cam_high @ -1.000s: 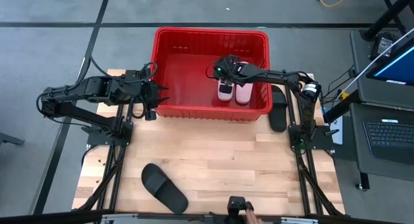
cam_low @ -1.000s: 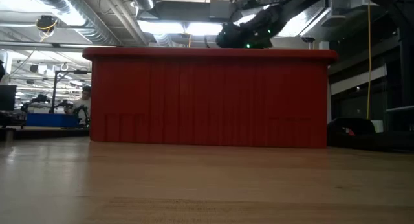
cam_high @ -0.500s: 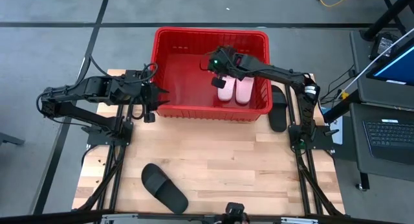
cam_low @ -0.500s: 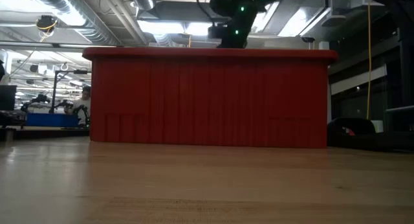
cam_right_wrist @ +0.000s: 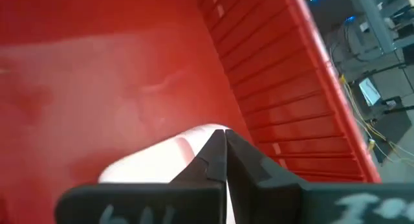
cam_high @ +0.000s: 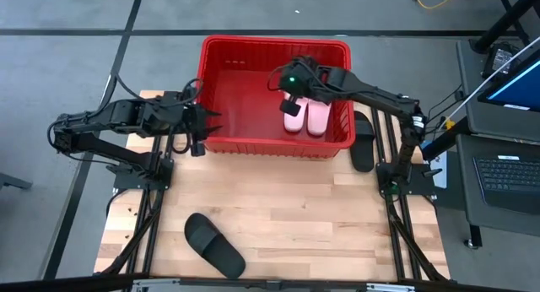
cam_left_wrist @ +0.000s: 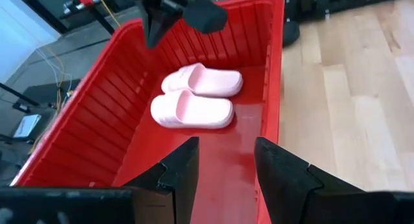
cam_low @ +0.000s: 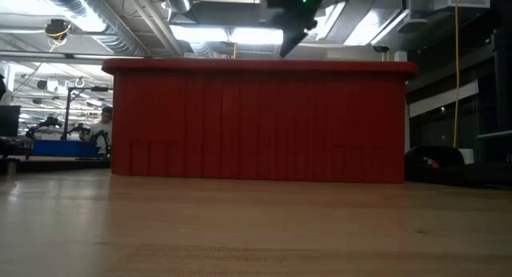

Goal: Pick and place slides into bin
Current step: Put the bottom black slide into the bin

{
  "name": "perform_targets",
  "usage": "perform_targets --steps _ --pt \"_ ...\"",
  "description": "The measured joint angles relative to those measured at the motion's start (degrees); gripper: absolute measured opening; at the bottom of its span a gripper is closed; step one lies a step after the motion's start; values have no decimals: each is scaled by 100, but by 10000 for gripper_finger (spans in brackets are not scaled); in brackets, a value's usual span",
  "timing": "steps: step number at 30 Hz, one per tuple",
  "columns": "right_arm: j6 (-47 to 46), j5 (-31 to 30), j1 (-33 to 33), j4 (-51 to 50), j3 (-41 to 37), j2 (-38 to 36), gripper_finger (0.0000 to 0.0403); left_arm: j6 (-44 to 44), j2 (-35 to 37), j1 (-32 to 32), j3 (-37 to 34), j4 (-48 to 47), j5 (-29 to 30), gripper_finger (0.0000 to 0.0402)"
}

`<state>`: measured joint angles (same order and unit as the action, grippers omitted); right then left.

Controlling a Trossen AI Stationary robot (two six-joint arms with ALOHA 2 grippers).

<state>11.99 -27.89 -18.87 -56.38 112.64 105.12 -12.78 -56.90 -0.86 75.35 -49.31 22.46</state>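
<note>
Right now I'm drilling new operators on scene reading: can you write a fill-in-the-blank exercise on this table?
1. The two pink slides lie inside the ____ bin.
2. The number of black slides still outside the bin is ____.
3. The right end effector above the pink slides is ____, holding nothing.
4. The left end effector waits with its fingers ____.

Missing words: red; two; shut; open

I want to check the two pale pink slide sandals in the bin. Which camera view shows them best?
The left wrist view: both pale pink slide sandals lie unobstructed, side by side on the red basket's floor. The high view shows them small under the right gripper; the right wrist view shows part of one; the low view none.
</note>
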Motion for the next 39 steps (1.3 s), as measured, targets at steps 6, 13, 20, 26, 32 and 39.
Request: perform_targets --steps 6,13,20,26,32,39 --pt "-687 -5 466 -205 0 -478 3 280 -27 7 0 338 7 140" --pt "-1467 -220 1549 -155 -579 -623 2 1004 -450 255 0 444 55 86" --pt "-2065 -619 2445 87 -1359 -870 2 1522 -882 866 0 495 50 10" --pt "-2633 -856 3025 320 -1703 -1253 2 2599 -956 1688 0 460 470 2" --pt "-3180 -1394 3684 412 -2006 -1484 2 3905 -1061 2764 2 434 975 2" --pt "-3298 -1569 4208 508 -2275 -1500 4 5424 -1467 3485 34 243 1105 2"
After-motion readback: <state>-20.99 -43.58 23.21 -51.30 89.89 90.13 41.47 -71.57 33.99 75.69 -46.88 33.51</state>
